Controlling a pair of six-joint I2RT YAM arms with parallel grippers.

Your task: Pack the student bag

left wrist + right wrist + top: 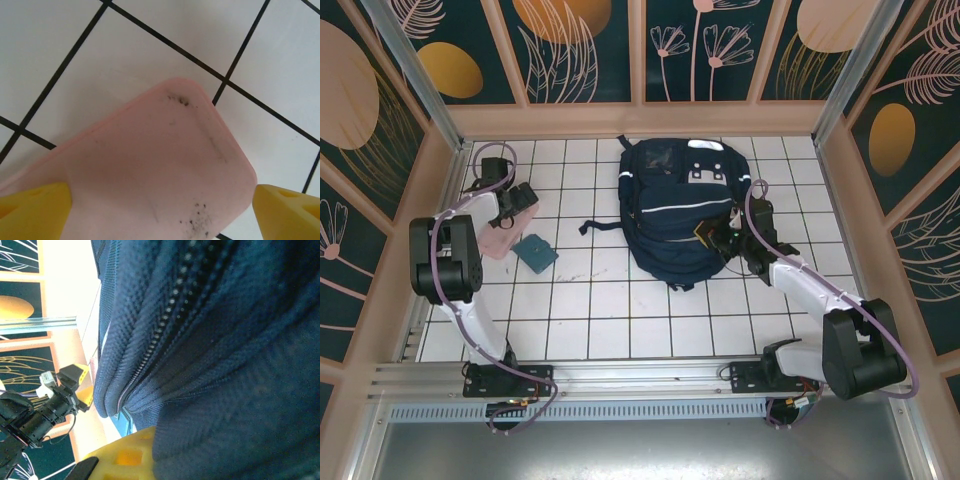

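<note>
Top view: student bag (675, 210) lies flat at centre-back of the white tiled table (600, 320), top end toward the back wall, 1 strap (600, 226) trailing off its left side. Right gripper (725, 240) is pressed to the bag's right edge, tips hidden by its own body and the fabric. Left gripper (515, 205) sits over a pink flat case (498, 242) near the table's left edge, with a teal square (535, 252) just beside it. Open tiles between case and bag, and across the whole front.

Left wrist view: the case (150, 170) is cut off at the bottom, with dark specks on it. Yellow fingertips (32, 205) stand wide apart, 1 each side. The left tip overlaps the case edge, the right is just off it. Contact can't be told.

Right wrist view: navy fabric v. close, zipper (165, 325) running diagonally. A fold drapes over 1 yellow finger (130, 457), so the tips are hidden. Jaws are together, but can't tell if fabric is pinched. Left arm (35, 415) is small in the bkgd.
</note>
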